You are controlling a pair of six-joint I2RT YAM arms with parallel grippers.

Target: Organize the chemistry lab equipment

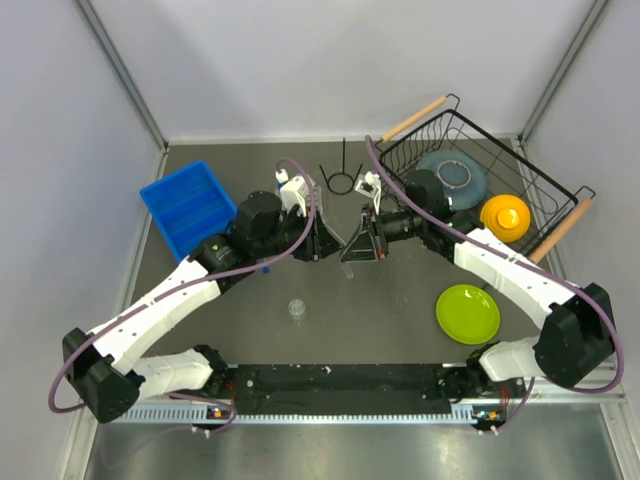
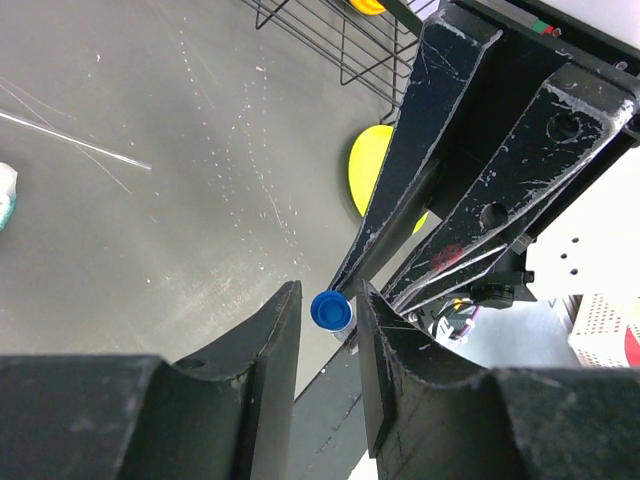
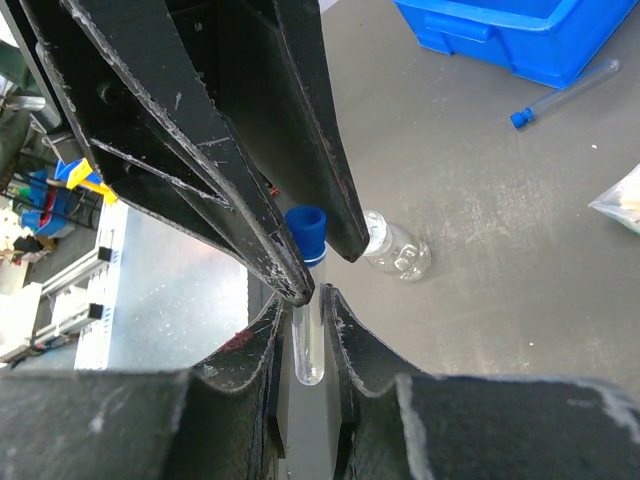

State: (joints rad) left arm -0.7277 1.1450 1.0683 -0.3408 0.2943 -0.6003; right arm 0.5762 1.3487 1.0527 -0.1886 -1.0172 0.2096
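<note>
A clear tube with a blue cap hangs between my two grippers over the middle of the table. My right gripper is shut on its glass body. My left gripper is closing on the blue cap, with its fingers on either side. A second capped tube lies on the table beside the blue bin. The small clear cup stands nearer the arm bases, also seen in the right wrist view. The black wire ring stand is at the back.
A blue bin sits at the back left. The black wire dish basket at the back right holds a grey plate and an orange bowl. A green plate lies front right. A clear bag lies near the bin.
</note>
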